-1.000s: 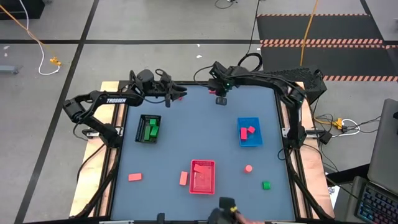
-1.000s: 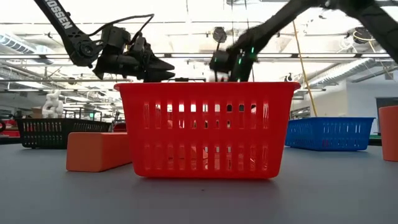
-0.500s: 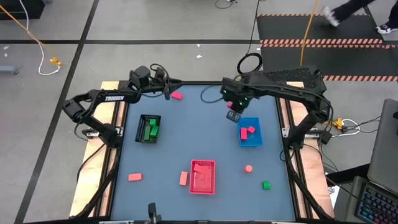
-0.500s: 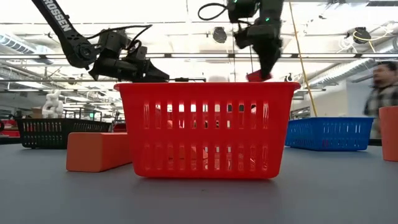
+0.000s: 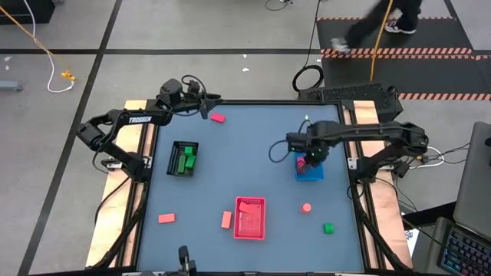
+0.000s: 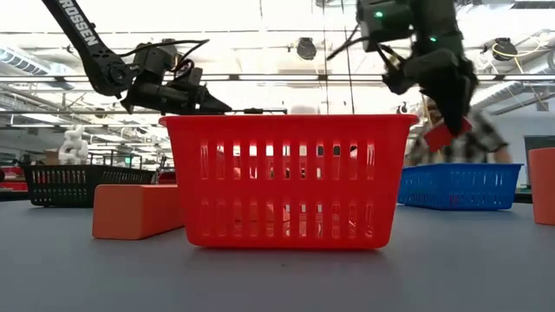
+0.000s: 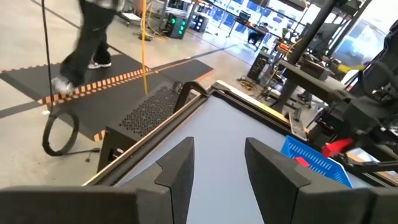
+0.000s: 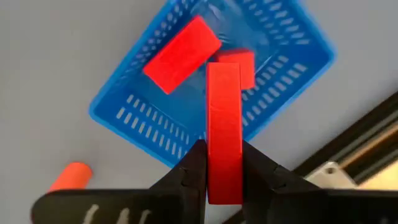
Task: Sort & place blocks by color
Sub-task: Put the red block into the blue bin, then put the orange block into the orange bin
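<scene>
A: What's the setting?

B: A grey-blue worktop (image 5: 245,153) in a workshop with grey floor and a striped mat behind, where a person (image 5: 383,19) walks past.

A: Start at the right arm's fingers.

B: The right fingers (image 8: 222,177) are clenched on a magenta-red block (image 8: 224,127), held on edge between them. It hangs above the blue tray (image 8: 292,59), clear of the two magenta-red blocks (image 8: 182,51) lying inside. From above, the right gripper (image 5: 310,159) sits over that tray's far end (image 5: 311,175), on the worktop's right side. A salmon cylinder (image 8: 69,176) lies on the worktop beside the tray.

A: And the left arm?

B: The left fingers (image 7: 177,174) are released, with a gap between them and nothing inside. The left gripper (image 5: 201,107) hovers at the far left edge of the worktop, near a loose magenta-red block (image 5: 219,118).

A: The rest?

B: Green blocks (image 5: 184,159) fill the black tray (image 5: 173,159) on the left. The red tray (image 5: 249,218) stands at the near middle with a salmon block (image 5: 244,206) in it. Two salmon blocks lie on the worktop left of it, one just beside it (image 5: 226,220), one farther off (image 5: 166,218). A lone green block (image 5: 328,228) lies near the right front.
</scene>
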